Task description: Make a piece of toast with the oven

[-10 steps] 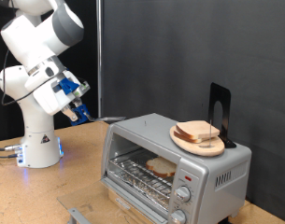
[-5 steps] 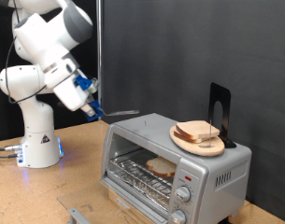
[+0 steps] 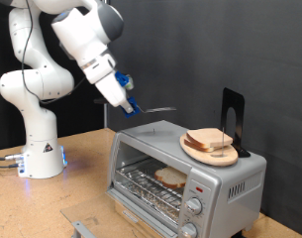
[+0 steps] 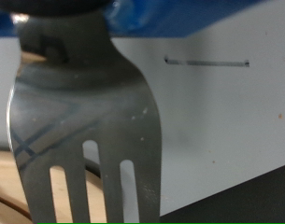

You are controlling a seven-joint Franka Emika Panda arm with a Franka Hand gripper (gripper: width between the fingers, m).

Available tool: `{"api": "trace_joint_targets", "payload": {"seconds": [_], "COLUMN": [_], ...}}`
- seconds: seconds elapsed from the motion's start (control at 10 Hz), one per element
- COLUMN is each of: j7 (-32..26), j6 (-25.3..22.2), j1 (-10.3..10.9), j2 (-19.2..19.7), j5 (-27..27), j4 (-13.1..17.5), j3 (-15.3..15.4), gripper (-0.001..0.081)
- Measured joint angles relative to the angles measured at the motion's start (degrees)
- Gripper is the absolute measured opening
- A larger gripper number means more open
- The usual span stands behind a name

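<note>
From the exterior view we see the whole scene: the gripper [image 3: 127, 100] hangs in the air above the oven's [image 3: 185, 178] top, toward its left end, pinching the handle of a slotted spatula that sticks out level toward the exterior view's right. The wrist view gives us what that view cannot: the spatula [image 4: 81, 131] up close, its broad slotted metal blade filling the picture under the blue fingers [image 4: 170, 14], with the oven's pale grey top behind it. Only the exterior view lets us look into the oven, whose door is open; a piece of toast [image 3: 171, 178] lies flat on the wire rack [image 3: 143, 181] inside. On the oven's top, near its right end, a round wooden plate [image 3: 210, 151] carries more sliced bread [image 3: 208, 140].
</note>
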Motion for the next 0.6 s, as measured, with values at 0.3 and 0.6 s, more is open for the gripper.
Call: {"api": "trace_joint_targets", "payload": {"seconds": [0.3, 0.6], "j7": [4.3, 5.7], "j6": [4.9, 8.3], "j1": [1.3, 1.7], "j2": [3.7, 7.6], "j5": [0.2, 0.6], "j4": [1.4, 2.0], "j3": [6.8, 10.9], "gripper": [0.0464, 0.0464]}}
